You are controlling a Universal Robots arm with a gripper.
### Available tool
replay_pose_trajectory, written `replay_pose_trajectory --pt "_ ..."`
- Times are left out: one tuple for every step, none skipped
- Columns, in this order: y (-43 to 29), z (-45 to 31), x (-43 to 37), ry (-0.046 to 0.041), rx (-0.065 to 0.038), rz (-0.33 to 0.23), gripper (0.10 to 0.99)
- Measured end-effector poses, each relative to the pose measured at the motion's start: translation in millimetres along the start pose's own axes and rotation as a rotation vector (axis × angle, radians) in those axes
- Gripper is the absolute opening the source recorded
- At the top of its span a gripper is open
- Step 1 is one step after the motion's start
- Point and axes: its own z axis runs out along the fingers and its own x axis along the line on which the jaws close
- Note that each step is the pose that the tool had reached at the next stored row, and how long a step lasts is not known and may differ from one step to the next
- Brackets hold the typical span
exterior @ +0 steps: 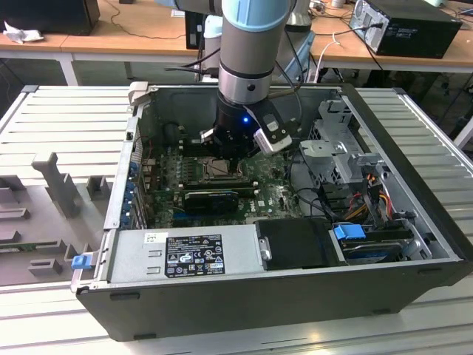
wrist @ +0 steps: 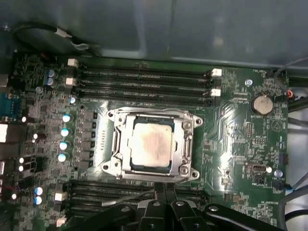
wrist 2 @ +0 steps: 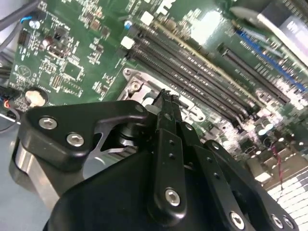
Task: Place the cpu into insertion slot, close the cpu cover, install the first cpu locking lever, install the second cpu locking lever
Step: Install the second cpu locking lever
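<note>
Inside an open computer case (exterior: 414, 222), the end effector (wrist: 160, 190) hovered with fingers pressed together, gripping nothing. Just beyond its tips sat the cpu (wrist: 152, 143) (pale metal top), framed by the lowered cpu cover (wrist: 185, 144).

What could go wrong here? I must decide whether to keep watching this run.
The black hand sits shut at the edge of the silvery square cpu cover, which lies down over the pale grey square cpu. A slip might scrape the green motherboard or the long black memory slots beside the socket.
</note>
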Motion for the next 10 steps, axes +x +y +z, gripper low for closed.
replay_pose_trajectory --pt "-1.2 0.0 1.3 -0.0001 -0.002 0.0 0.106" --pt "-2.2 0.0 3.1 -0.0002 -0.004 0.0 0.106" --pt "-2.9 0.0 5.3 -0.0003 -0.005 0.0 0.106" --pt "-3.1 0.0 7.0 -0.0003 -0.006 -0.001 0.106" --pt "-3.2 0.1 9.7 -0.0004 -0.007 -0.001 0.106" --pt "-2.9 0.2 12.8 -0.0004 -0.008 -0.002 0.106" --pt "-2.7 0.3 15.8 -0.0003 -0.008 -0.002 0.106" --pt "-2.5 0.4 18.4 -0.0003 -0.008 -0.004 0.106" --pt "-2.4 0.7 20.6 -0.0001 -0.009 -0.006 0.106" --pt "-2.4 1.3 22.2 0.0001 -0.011 -0.009 0.106"
